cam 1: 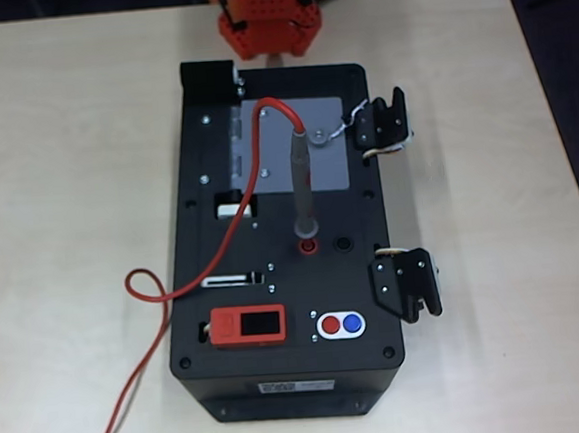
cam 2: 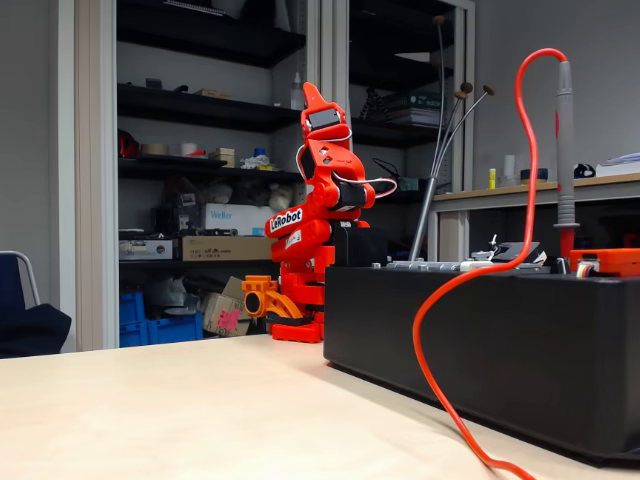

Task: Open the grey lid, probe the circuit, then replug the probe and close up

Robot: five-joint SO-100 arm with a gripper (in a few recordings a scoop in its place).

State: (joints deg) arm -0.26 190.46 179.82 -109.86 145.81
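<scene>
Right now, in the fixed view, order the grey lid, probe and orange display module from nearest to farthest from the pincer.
1. Grey lid, at the box's far end, nearest the pincer raised behind it.
2. Probe, upright mid-box.
3. Orange display module, at the near end.

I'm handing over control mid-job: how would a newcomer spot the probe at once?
Find the black box in the middle of the table. On its top, in the overhead view, the probe stands plugged into a red socket, below the grey lid. It alone is slim, grey, pen-shaped, trailing a long red cable.
</scene>
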